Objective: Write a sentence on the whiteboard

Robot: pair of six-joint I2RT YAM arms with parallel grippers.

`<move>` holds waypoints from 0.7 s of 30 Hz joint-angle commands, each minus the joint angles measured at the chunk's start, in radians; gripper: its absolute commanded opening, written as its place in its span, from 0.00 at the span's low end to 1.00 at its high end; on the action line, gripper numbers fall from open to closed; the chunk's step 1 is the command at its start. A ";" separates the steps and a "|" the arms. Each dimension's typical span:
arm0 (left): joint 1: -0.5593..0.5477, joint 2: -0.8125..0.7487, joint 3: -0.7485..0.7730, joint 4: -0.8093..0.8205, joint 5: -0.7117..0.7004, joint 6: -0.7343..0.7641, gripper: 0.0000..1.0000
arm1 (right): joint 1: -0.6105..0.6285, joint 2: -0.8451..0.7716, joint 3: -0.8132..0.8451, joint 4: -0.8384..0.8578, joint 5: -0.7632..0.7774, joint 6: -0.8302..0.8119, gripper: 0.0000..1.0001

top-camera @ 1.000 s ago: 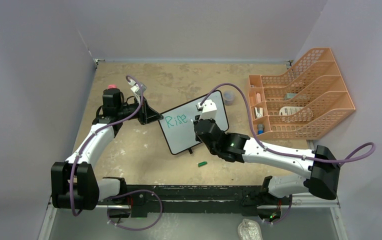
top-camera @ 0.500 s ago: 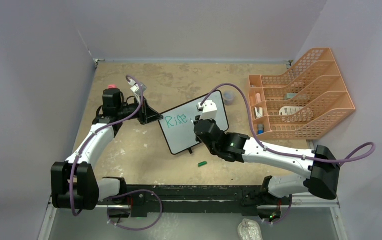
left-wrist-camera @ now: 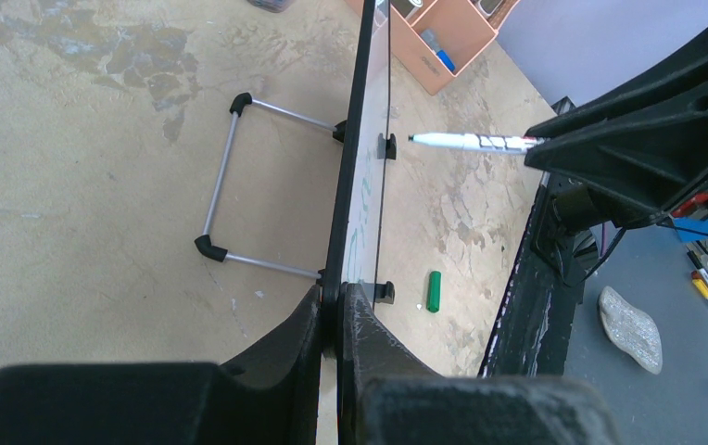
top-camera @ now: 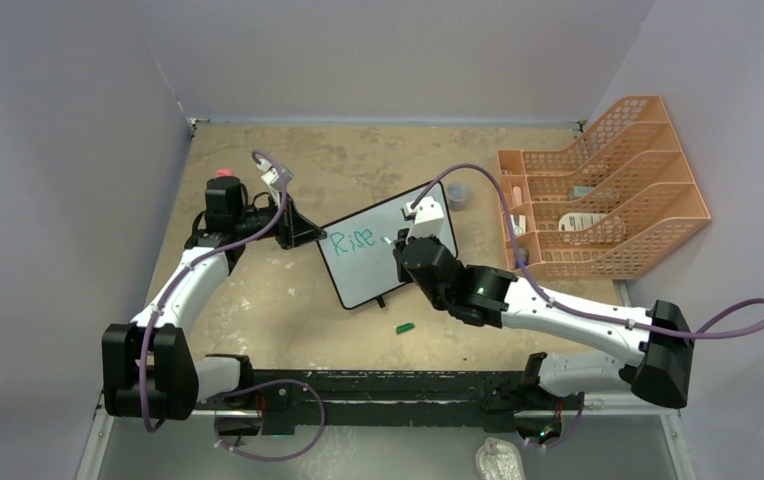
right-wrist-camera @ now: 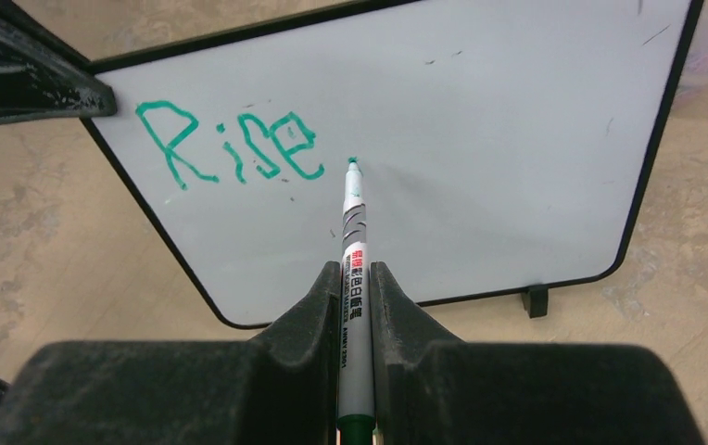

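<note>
Marker [right-wrist-camera: 354, 236] is clamped in right claw [right-wrist-camera: 355, 278], tip just past the sentence [right-wrist-camera: 230, 148]; whiteboard [right-wrist-camera: 480, 139] is pinched by left claw [left-wrist-camera: 335, 306]. Light, steady contact is advised.

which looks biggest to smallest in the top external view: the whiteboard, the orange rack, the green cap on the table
1. orange rack, largest, though it stands tall, so nearer the camera
2. whiteboard, clearly smaller
3. green cap, tiny beside both

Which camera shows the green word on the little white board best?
The right wrist camera: the green marker word "Rise" sits big and face-on on the black-framed white board. The top camera shows it too, but tiny. The left wrist camera sees the board edge-on, so the word is unreadable.
</note>
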 commanded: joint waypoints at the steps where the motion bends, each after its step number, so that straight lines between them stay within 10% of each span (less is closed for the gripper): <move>1: -0.005 0.008 0.025 -0.009 -0.033 0.035 0.00 | -0.042 -0.042 0.034 0.013 0.012 -0.049 0.00; 21: -0.005 0.013 0.028 -0.013 -0.033 0.039 0.00 | -0.127 -0.090 -0.050 0.185 -0.097 -0.132 0.00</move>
